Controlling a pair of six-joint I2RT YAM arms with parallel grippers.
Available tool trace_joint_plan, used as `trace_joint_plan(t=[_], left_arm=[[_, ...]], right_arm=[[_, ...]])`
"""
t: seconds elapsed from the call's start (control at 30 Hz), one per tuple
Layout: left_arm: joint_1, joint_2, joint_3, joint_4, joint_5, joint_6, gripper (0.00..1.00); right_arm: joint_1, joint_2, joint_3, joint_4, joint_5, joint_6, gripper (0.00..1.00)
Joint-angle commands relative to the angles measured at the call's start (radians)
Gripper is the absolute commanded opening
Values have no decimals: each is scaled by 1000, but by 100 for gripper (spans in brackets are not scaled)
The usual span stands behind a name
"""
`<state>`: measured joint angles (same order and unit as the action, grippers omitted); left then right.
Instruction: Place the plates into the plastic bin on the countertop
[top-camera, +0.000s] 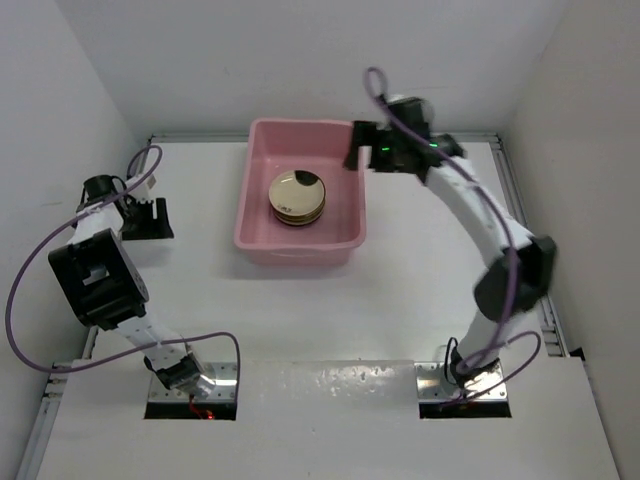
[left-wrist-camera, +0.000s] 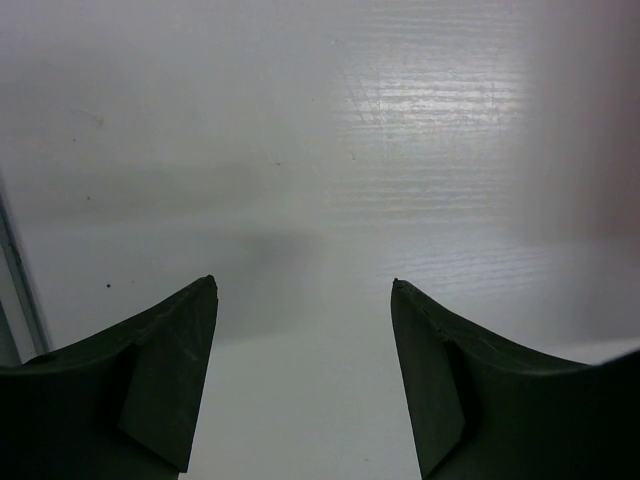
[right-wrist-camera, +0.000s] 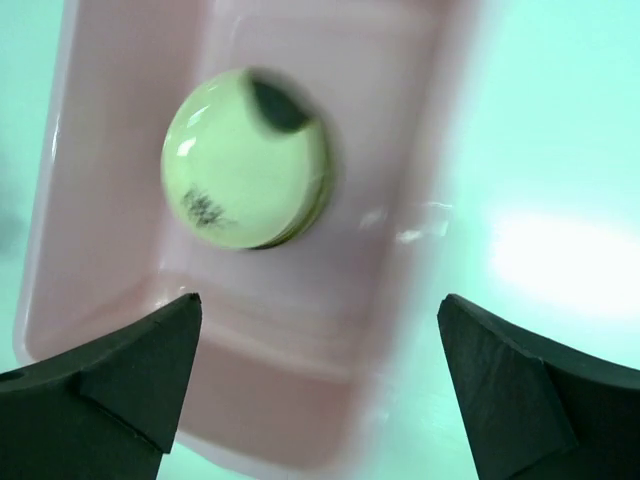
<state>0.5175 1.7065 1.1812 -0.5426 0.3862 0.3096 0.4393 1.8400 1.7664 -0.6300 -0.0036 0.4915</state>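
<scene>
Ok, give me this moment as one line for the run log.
plates: stacked in bin | left gripper: open, empty, over table | right gripper: open, empty, above bin's far right corner

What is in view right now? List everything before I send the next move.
countertop: one, white, under everything.
plastic bin: one, pink, far middle of the countertop.
plates: one stack, exact number unclear; top one cream with a dark patch; inside the plastic bin, roughly centred.
left end effector: one, dark, open, empty, over bare countertop at the left side.
right end effector: one, dark, open, empty, above the bin's far right corner.
</scene>
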Motion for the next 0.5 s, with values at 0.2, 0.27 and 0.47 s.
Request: trace_joint_plan(t=[0.2,0.27,0.47], left_arm=[[-63,-191,15,-77,-38,46,72],[-63,-256,-24,-86,-70,71,72],[-83,-378,-153,-112,-145,129,72]], right_arm=[[-433,-594,-604,-66,122,10,100],[-477,-686,-703,-24,119,21,100],[-488,-861,-1110,90,100,200,100]])
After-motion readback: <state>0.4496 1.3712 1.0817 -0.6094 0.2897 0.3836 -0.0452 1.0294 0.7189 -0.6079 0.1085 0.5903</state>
